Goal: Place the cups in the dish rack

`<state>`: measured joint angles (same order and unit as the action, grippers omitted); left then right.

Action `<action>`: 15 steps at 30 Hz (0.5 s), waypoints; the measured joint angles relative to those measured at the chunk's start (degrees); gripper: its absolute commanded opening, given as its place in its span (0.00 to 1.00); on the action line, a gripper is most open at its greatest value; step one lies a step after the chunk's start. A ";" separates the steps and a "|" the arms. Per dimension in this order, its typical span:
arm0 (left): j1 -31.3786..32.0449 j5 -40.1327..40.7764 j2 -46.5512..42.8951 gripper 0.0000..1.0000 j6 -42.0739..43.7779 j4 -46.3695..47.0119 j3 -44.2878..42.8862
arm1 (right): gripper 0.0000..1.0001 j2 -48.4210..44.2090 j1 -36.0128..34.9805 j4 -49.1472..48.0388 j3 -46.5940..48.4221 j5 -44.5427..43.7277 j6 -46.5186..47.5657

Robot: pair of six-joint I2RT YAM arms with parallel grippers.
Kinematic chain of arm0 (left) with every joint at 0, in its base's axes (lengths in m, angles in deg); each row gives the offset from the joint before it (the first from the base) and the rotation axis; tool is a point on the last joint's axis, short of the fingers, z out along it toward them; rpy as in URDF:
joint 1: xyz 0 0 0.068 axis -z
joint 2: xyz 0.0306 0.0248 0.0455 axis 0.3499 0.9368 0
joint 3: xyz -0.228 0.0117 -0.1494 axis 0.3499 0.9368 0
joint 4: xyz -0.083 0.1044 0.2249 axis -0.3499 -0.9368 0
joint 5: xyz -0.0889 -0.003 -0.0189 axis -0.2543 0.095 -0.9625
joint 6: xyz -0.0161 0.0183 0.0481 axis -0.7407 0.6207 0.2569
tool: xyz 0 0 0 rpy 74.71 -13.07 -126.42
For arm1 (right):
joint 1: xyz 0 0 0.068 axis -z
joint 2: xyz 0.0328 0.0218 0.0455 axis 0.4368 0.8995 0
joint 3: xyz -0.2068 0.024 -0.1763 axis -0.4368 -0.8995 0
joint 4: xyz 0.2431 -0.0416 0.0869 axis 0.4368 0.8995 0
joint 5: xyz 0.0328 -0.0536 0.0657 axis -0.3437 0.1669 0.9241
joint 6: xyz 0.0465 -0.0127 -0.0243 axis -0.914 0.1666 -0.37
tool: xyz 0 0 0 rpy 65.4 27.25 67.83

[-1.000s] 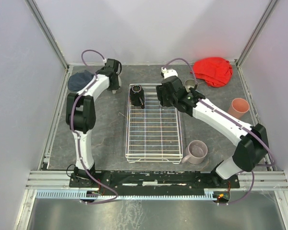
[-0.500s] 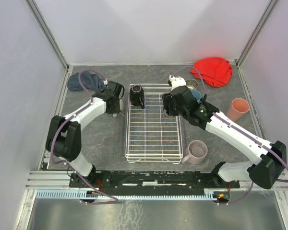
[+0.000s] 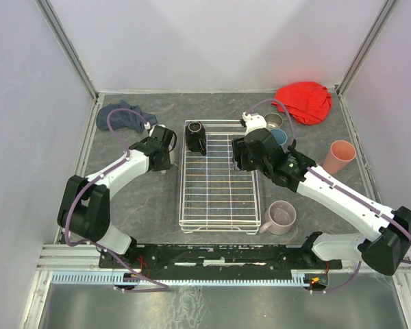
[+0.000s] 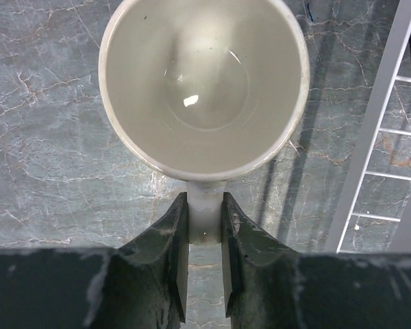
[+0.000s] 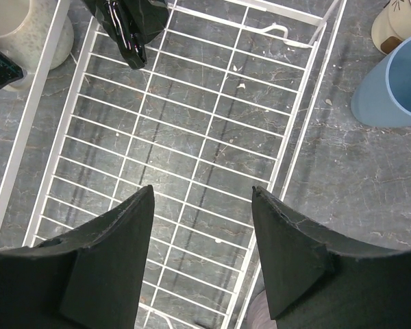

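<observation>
The cream mug (image 4: 204,82), pinched by its handle in the left claw (image 4: 205,212) just outside the dish rack (image 4: 371,130)'s left rail, should be raised clear of that rail before being set inside, the right claw (image 5: 202,205) being spread empty above.

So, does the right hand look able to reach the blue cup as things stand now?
Probably yes. The right hand is open and empty over the dish rack, and the blue cup stands upright on the table just beyond the rack's right rim. Nothing lies between them.
</observation>
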<state>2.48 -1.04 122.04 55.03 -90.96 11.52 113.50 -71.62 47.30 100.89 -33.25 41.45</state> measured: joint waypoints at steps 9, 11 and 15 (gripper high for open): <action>0.07 -0.31 -0.55 0.50 -1.01 -0.11 1.81 | 0.68 -0.04 -1.03 0.11 -0.07 -1.03 -0.39; 0.07 -0.37 -1.03 0.50 -1.01 -0.37 1.88 | 0.68 -0.04 -1.20 0.11 -0.07 -1.07 -0.39; 0.07 -0.92 -3.67 0.51 -1.01 -1.86 1.79 | 0.68 -0.04 -1.75 0.07 -0.07 -1.20 -0.42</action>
<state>2.55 -1.96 118.37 54.02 -92.82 13.31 113.46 -73.36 47.36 100.82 -34.45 41.04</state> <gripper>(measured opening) 0.503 0.681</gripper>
